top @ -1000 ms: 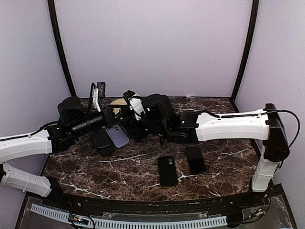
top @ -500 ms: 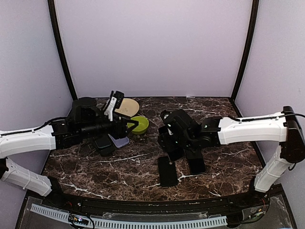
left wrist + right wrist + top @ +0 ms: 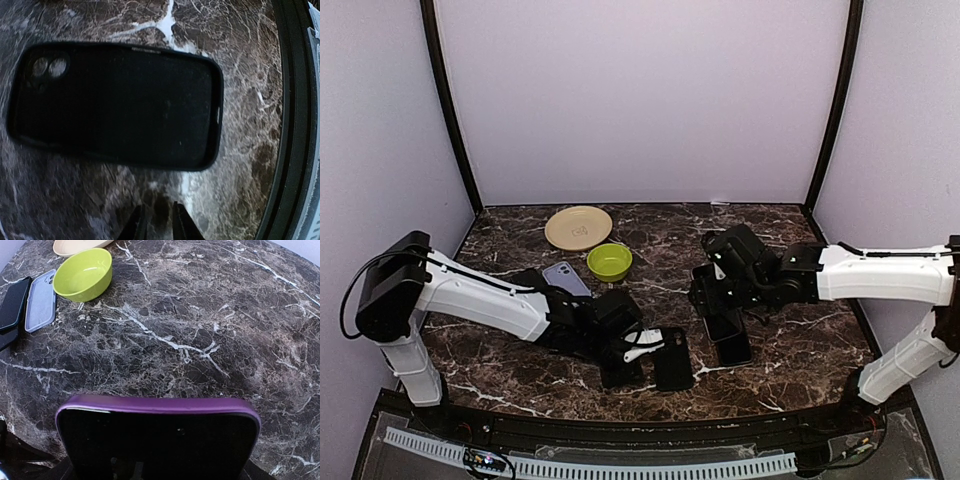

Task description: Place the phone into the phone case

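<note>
**Top external view.** The right gripper (image 3: 713,300) holds the phone (image 3: 732,345) up, right of centre over the marble table (image 3: 800,340). The phone case (image 3: 566,279) lies close to it, near the front edge; a lavender one lies left of centre, just beside a green bowl (image 3: 609,262) and near a tan plate (image 3: 578,227). The left gripper (image 3: 638,350) is down at the black phone (image 3: 672,358) case near the front edge.

**Left wrist view.** The fingertips (image 3: 135,227) stand close together with nothing between them. The black phone case lies flat beyond them, untouched.

**Right wrist view.** The phone, with its purple edge, fills the lower part of the view and hides the jaws. They clamp it.

**Hazards.**
- The glossy slab is likely to slip if the grasp is shallow.
- The case is soft and nothing restrains it. Pressing the phone in may push it away.
- A dark look-alike (image 3: 12,302) lies near the case. A low approach may knock it.
- The arms may collide if both move toward the case.
</note>
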`<act>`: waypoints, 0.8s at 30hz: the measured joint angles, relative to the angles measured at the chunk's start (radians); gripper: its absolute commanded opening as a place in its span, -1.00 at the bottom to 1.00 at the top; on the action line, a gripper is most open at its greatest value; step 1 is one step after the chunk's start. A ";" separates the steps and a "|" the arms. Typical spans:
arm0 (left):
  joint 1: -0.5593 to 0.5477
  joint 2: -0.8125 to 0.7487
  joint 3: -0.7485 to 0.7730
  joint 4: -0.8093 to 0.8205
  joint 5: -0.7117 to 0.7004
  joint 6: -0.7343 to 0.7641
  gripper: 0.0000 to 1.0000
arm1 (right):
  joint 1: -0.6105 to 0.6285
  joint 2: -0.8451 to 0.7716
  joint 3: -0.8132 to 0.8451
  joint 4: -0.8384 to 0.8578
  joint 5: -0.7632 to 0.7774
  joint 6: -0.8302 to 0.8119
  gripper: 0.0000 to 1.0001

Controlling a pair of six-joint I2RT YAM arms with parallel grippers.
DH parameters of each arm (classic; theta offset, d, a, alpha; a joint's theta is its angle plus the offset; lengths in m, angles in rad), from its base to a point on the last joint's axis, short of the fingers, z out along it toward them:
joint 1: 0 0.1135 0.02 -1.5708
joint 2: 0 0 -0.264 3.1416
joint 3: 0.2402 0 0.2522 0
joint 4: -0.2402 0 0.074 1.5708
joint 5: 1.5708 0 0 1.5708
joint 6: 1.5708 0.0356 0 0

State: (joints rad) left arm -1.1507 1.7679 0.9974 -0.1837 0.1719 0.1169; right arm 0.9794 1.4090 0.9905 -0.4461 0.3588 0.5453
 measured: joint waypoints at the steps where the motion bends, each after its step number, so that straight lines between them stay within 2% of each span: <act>1: 0.000 0.027 0.028 -0.005 0.004 0.012 -0.66 | 0.000 -0.002 -0.008 0.000 0.000 0.005 -0.43; 8: -0.001 0.159 0.171 -0.016 0.041 0.067 -0.70 | 0.000 -0.018 -0.034 -0.034 0.007 0.031 -0.41; 12: -0.005 0.190 0.202 0.008 0.051 0.087 -0.76 | 0.000 -0.036 -0.034 -0.036 0.009 0.040 -0.42; 15: -0.004 0.201 0.223 0.020 0.048 0.089 -0.76 | 0.000 -0.039 -0.034 -0.037 0.005 0.042 -0.52; 17: 0.009 0.193 0.225 0.042 0.061 0.072 -0.69 | 0.000 -0.039 -0.034 -0.038 -0.003 0.049 -0.64; 19: 0.044 0.154 0.191 0.088 0.091 0.034 -0.51 | 0.006 -0.036 -0.035 -0.032 -0.013 0.067 -0.73; 21: 0.104 0.074 0.119 0.135 0.111 -0.012 -0.22 | 0.026 -0.028 -0.047 -0.006 -0.010 0.089 -0.80; 22: 0.147 0.013 0.066 0.165 0.109 -0.049 0.02 | 0.042 -0.021 -0.053 0.005 -0.005 0.097 -0.82; 24: 0.215 -0.088 -0.005 0.195 0.084 -0.107 0.28 | 0.095 0.003 -0.064 0.028 0.011 0.106 -0.87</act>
State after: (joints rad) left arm -0.9356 1.6798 0.9924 0.0116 0.2554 0.0097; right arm 1.0740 1.4120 0.9264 -0.4183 0.3702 0.6514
